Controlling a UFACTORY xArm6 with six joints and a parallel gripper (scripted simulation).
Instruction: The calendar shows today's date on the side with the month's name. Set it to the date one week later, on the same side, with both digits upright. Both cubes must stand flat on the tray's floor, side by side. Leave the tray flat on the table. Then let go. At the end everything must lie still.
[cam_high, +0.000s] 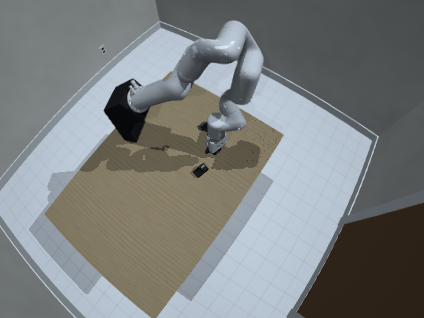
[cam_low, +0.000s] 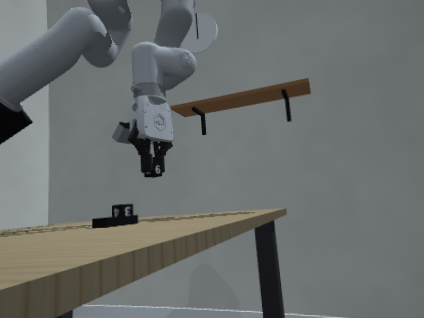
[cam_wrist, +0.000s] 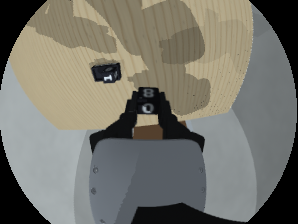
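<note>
My gripper (cam_low: 154, 171) (cam_wrist: 148, 98) (cam_high: 212, 150) is shut on a black date cube (cam_low: 157, 170) (cam_wrist: 148, 94) and holds it high above the wooden table (cam_high: 150, 215) (cam_low: 150, 240). In the exterior view the cube's near face shows a white figure that reads as 6. The black calendar tray (cam_low: 107, 222) (cam_high: 196, 175) (cam_wrist: 99, 76) lies flat on the table, below and to the left of the gripper in that view. One black cube (cam_low: 123, 211) (cam_high: 201, 169) (cam_wrist: 107, 71) stands in the tray, showing a 3 toward the exterior view.
The arm's black base (cam_high: 125, 112) stands at the table's back left corner. A wooden wall shelf (cam_low: 245, 97) on black brackets hangs behind the table. The table's right edge and a black leg (cam_low: 267, 260) show in the exterior view.
</note>
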